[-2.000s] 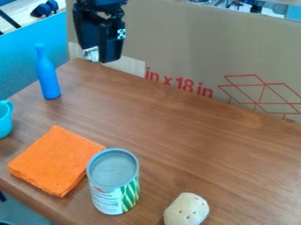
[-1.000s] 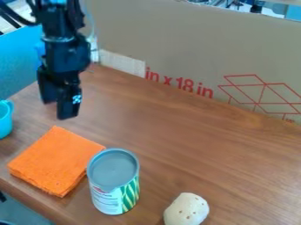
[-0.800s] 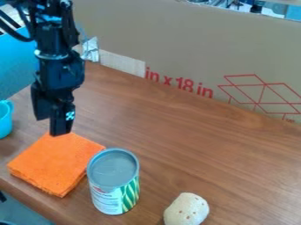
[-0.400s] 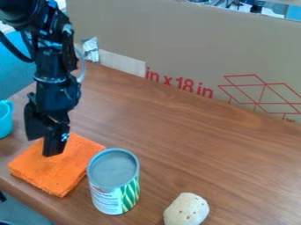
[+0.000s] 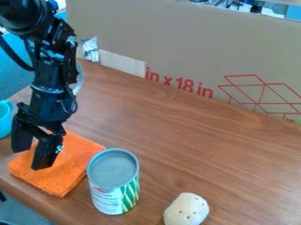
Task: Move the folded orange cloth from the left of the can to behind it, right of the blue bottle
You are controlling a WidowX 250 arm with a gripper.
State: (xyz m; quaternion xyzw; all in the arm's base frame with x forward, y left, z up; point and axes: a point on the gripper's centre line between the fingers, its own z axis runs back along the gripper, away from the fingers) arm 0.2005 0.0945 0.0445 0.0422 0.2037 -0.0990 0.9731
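Note:
The black gripper point(image 5: 31, 159) hangs at the left, over the upper left part of a folded orange cloth point(image 5: 75, 162). Its two fingers stand apart with a gap between them, and nothing is seen held there. Whether the fingertips touch the cloth, I cannot tell. Right of the cloth, close to its edge, a tin can point(image 5: 114, 181) with a grey lid and a green-and-white label stands upright. A pale, speckled, rounded object point(image 5: 186, 210) lies near the bottom edge.
A light blue cup point(image 5: 5, 118) stands at the left edge, close to the gripper. Behind the wooden table point(image 5: 194, 136) rises a cardboard wall point(image 5: 194, 48) with red print. The table's front edge runs along the lower left.
From the top of the view, the gripper has come down and toward the lower left, onto the cloth's area. The blue bottle seen at first is now behind the arm. Cloth and can have not moved.

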